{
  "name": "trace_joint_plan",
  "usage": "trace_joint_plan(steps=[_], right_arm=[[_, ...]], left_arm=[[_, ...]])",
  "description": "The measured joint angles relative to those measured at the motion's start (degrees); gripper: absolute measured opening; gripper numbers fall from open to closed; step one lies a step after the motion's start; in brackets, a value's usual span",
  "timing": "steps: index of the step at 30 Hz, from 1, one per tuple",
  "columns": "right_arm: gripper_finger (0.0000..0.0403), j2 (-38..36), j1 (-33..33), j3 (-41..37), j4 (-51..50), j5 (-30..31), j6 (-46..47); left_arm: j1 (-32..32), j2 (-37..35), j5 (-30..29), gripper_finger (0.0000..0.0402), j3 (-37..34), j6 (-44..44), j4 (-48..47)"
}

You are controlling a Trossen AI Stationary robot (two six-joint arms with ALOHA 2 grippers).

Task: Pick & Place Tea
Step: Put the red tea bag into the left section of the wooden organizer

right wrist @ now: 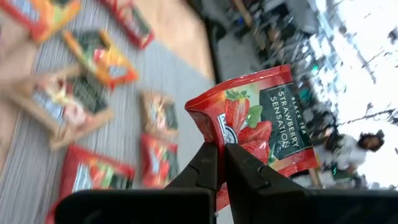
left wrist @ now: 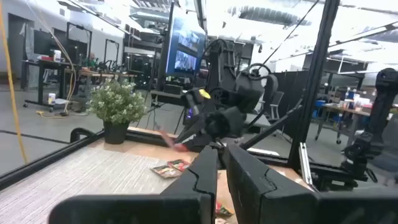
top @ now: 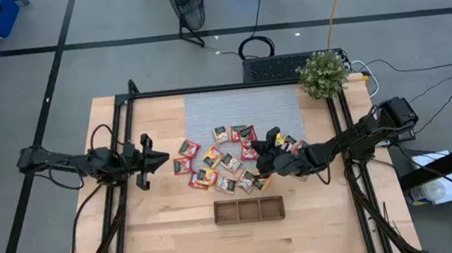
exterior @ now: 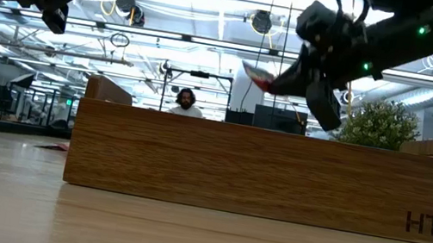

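Right gripper [right wrist: 221,163], jaws clamped on 1 red tea packet [right wrist: 261,121], holds it above the scattered packets [top: 213,166] mid-bench. Left gripper [top: 162,158] waits left, jaws nearly together.

Two arms reach over the worktop [top: 170,233], one from each side. About fifteen tea packets [top: 228,162] lie scattered on it, red, orange and pale, the exact number hard to tell where they overlap. One more red packet [right wrist: 264,121] is lifted. One tray [top: 249,210] has three compartments. One plant [top: 322,73] stands at the far edge.
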Motion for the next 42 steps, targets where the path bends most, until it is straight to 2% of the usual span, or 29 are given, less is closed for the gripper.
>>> trace_joint_plan(steps=[4, 7, 10, 14, 19, 24, 26, 28, 32, 34, 37, 42], right_arm=[[0.0005, 0.0, -0.01, -0.74, 4.73, -0.04, -2.19], [0.0004, 0.0, -0.15, -0.74, 4.82, -0.1, -1.91], [0.0004, 0.0, -0.67, -0.74, 4.85, -1.74, -1.31], [0.0004, 0.0, -2.0, -0.75, 4.86, -7.63, -0.55], [0.0004, 1.75, -4.01, -0.78, 9.17, -12.72, -4.35], [0.0004, 6.02, -5.74, -0.78, 18.48, -17.89, -11.99], [0.0004, 7.83, -5.89, -0.78, 22.35, -16.98, -15.73], [0.0004, 9.4, -5.89, -0.78, 26.05, -15.01, -19.79], [0.0004, 11.32, -5.97, -0.8, 32.54, -13.01, -25.17], [0.0004, 11.58, -6.27, -0.8, 33.67, -13.05, -25.86], [0.0004, 11.52, -6.59, -0.8, 34.56, -13.29, -25.44], [0.0004, 11.56, -6.62, -0.8, 35.76, -13.54, -25.69]], left_arm=[[0.02, 3.65, -0.24, 0.0035, -0.01, -0.63, 2.29], [0.19, 10.09, -5.07, 0.0035, 0.01, -2.63, 8.61], [1.3, 18.94, -10.11, 0.0035, -0.03, -3.41, 19.73], [3.55, 32.2, -10.47, 0.0035, 1.54, -4.51, 33.66], [5.04, 48.64, -8.63, 0.0035, 10.77, -7.24, 34.36], [5.58, 62.55, -5.68, 0.0035, 22.65, 1.03, 33.73], [6.08, 64.89, -7.92, 0.0037, 26.87, 2.33, 30.14], [7.35, 65.27, -10.14, 0.0046, 30.73, 0.56, 21.71], [10.19, 65.33, -13.19, 0.0096, 36.23, -7.91, 4.94], [11.1, 65.27, -12.08, 0.0131, 37.53, -10.44, 3.59], [11.39, 65.24, -9.59, 0.0179, 37.93, -9.43, 3.52], [11.32, 65.45, -6.79, 0.0225, 38.07, -11.46, 5.55]])
